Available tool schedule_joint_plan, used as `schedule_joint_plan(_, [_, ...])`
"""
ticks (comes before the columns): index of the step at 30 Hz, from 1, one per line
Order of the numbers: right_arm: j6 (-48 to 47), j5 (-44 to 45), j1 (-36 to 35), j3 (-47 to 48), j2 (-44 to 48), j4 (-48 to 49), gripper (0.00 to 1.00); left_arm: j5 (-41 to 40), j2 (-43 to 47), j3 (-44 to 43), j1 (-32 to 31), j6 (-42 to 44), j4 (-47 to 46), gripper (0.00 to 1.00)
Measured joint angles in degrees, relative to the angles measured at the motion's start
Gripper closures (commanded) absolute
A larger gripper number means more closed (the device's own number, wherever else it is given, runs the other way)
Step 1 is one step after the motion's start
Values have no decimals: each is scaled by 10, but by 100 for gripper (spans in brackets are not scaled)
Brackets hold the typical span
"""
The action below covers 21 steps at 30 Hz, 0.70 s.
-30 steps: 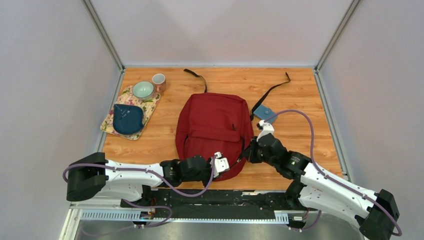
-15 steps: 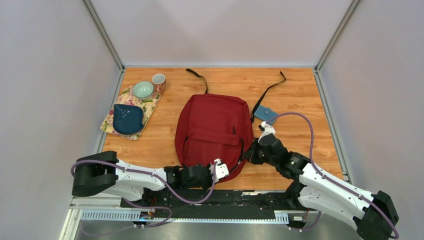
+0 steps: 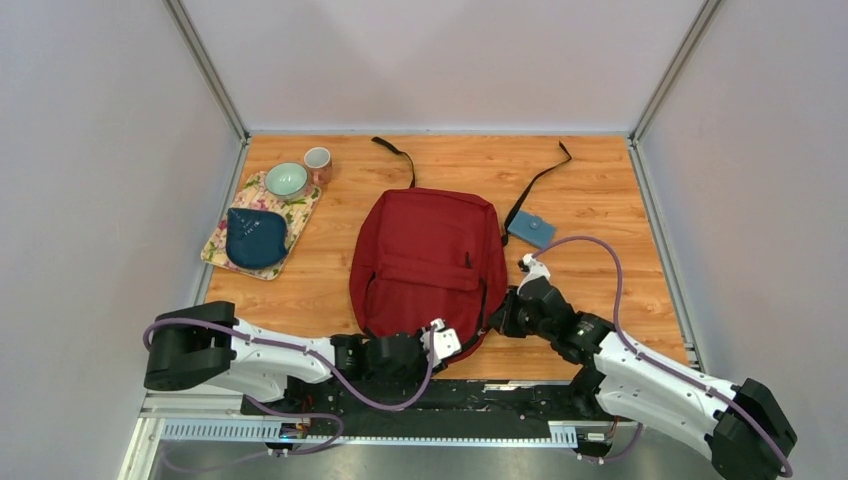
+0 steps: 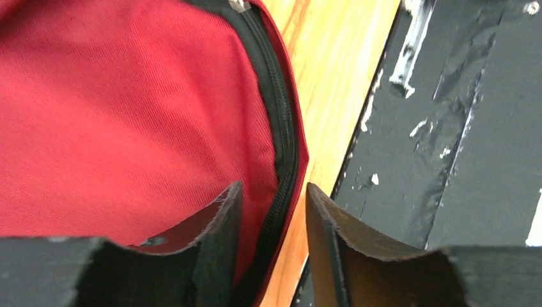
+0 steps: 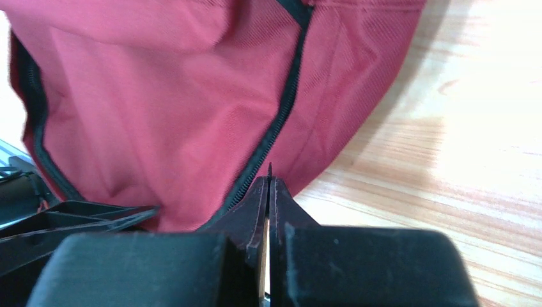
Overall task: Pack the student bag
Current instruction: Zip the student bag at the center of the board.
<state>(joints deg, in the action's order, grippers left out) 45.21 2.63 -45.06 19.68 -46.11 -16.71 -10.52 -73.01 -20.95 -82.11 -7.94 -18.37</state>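
Top external view showed bag flat on bench, long axis pointing away from both tools. Left tool was spread, straddling bag's near-edge zipper; right tool was pressed together at bag's near right corner.

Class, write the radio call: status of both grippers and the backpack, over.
Left gripper open, jaws astride the zip edge of the backpack. Right gripper shut at the zip line; hold on a pull unclear. Backpack flat on table, nothing blocking seen.
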Motion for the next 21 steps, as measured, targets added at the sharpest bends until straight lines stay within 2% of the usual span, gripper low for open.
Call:
schedule_joint_plan(7, [11,-3,0,-37,-22,29,100,-8,6,-43,0,29,-8,47])
schedule_joint_plan(13, [16,-3,0,-39,-31,52,100,0,-49,-91,0,45,-12,46])
schedule_joint_plan(19, [17,-3,0,-38,-27,54,100,12,-94,-96,0,47,-12,46])
schedule_joint_plan(21, [17,-2,0,-34,-22,52,100,12,-102,-96,0,47,-12,52])
